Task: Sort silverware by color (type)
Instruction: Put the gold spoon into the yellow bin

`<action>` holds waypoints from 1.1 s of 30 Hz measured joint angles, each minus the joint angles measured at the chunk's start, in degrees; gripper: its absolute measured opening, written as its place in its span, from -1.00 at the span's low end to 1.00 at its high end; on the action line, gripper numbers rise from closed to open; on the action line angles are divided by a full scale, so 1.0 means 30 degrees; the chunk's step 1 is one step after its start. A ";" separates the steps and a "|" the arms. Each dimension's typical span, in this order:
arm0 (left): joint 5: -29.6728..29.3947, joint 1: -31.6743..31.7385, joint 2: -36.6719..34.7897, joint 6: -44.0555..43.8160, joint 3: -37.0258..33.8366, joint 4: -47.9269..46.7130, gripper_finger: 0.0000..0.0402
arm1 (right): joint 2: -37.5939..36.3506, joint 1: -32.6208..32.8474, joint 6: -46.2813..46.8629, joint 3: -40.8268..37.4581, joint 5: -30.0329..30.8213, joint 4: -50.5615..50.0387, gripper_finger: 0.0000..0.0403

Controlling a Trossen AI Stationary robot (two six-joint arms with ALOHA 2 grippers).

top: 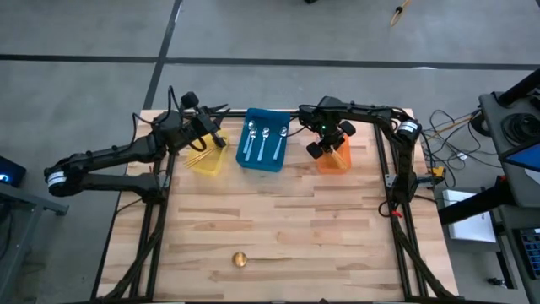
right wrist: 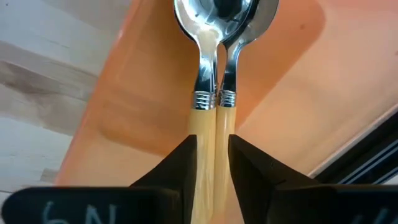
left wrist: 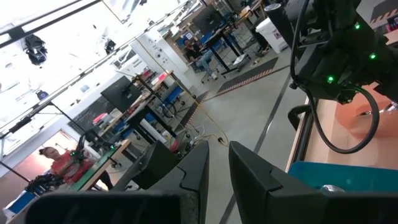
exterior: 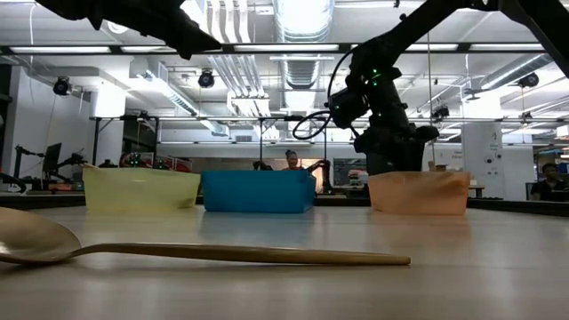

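One all-gold spoon (top: 240, 259) lies flat on the near part of the table, large in the low view (exterior: 222, 254). Four all-silver spoons (top: 263, 142) lie in the blue bin (top: 272, 165). Thin gold spoons (top: 197, 155) show in the yellow bin (top: 211, 165). My right gripper (top: 326, 147) (right wrist: 212, 149) is down at the orange bin (top: 337, 162) (right wrist: 124, 112), shut around two orange-handled spoons (right wrist: 214, 81). My left gripper (top: 208, 132) (left wrist: 219, 163) is raised over the yellow bin, pointing level toward the right arm, slightly open and empty. My right gripper has the two orange handles (right wrist: 212, 127) side by side between its fingers (right wrist: 180, 162), just behind the metal collars. The fingers come from above and lie along the handles. Both silver bowls (right wrist: 217, 18) point down into the orange bin; whether they rest on its floor I cannot tell.
The three bins stand in a row along the table's far edge: yellow (exterior: 140, 188), blue (exterior: 258, 191), orange (exterior: 418, 191). The wooden tabletop (top: 337, 236) reaches from them to the near edge. A person stands in the room far behind the table.
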 joint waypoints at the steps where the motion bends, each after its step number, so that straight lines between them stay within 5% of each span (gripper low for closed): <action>1: 0.0000 0.0000 0.0000 0.0000 0.0000 -0.0002 -0.78 | 0.0000 0.0000 0.0006 0.0000 0.0000 0.0000 -0.60; 12: 0.0007 0.0000 0.0000 -0.0007 0.0000 -0.0013 -0.78 | -0.1014 0.0165 0.0729 0.0630 0.0312 -0.0138 -0.68; 21: 0.0014 0.0000 0.0000 -0.0205 0.0000 -0.0007 -0.78 | -0.3481 0.1937 0.2112 0.0875 0.3902 0.1542 -0.69; 28: 0.0015 -0.0022 0.0000 -0.1048 0.0000 -0.0007 -0.78 | -0.5794 0.4635 -0.0132 0.0006 0.5570 0.6600 -0.70; 33: 0.0251 -0.0036 -0.0004 -0.4504 0.0000 -0.0345 -0.78 | -0.7791 0.6797 -0.2645 -0.2488 0.5970 1.1861 -0.71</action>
